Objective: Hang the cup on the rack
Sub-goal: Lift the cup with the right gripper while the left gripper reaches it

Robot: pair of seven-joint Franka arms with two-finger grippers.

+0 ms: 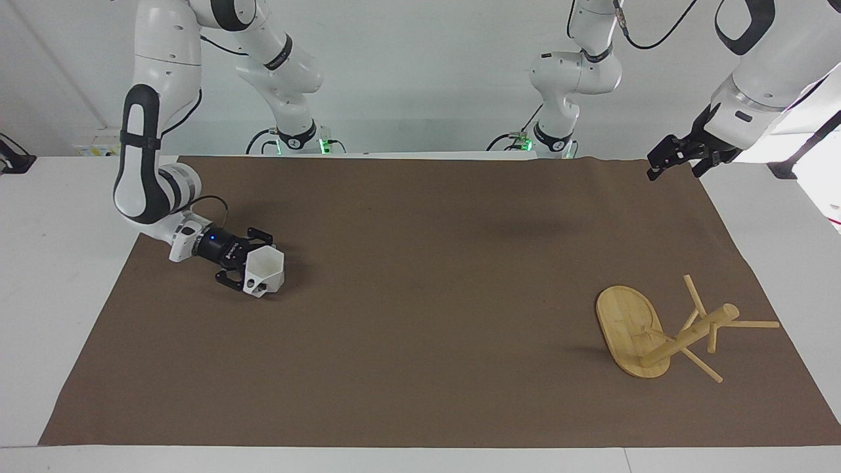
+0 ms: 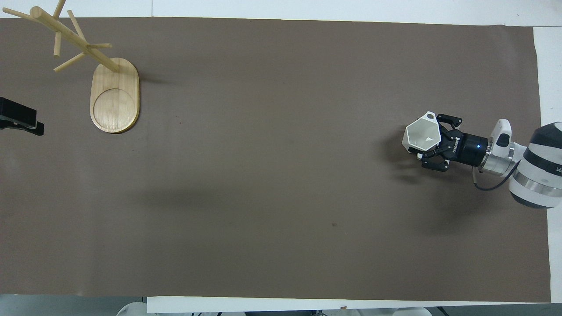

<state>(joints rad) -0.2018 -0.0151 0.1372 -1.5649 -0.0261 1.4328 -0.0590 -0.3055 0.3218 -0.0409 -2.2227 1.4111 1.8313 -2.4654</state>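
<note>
The white faceted cup (image 1: 266, 268) is at the right arm's end of the brown mat, rim up and slightly tilted, held low over the mat. My right gripper (image 1: 251, 266) is shut on the cup's side next to its handle; they also show in the overhead view, the cup (image 2: 422, 134) and the gripper (image 2: 434, 141). The bamboo rack (image 1: 626, 323) stands on its oval base at the left arm's end, with its post (image 1: 687, 335) and thin pegs bare; it also shows in the overhead view (image 2: 114, 99). My left gripper (image 1: 677, 159) waits raised over the mat's corner, empty.
The brown mat (image 1: 420, 328) covers most of the white table. The left gripper (image 2: 19, 119) shows at the overhead view's edge, beside the rack's base. Both arm bases stand at the robots' edge of the table.
</note>
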